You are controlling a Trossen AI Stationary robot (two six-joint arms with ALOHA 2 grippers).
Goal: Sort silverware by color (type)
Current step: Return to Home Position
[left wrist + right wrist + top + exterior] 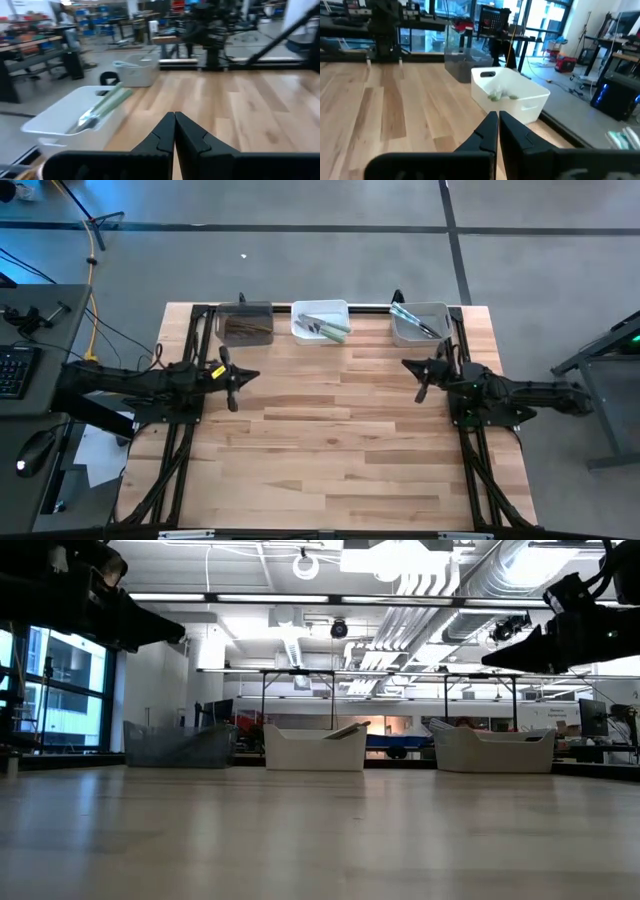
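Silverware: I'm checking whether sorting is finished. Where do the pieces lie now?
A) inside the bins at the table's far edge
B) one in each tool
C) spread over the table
A: the high view shows silverware only inside the bins, none on the table, and the left tool and right tool shut on nothing.

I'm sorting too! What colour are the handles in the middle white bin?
Pale green handles, clearest in the left wrist view.
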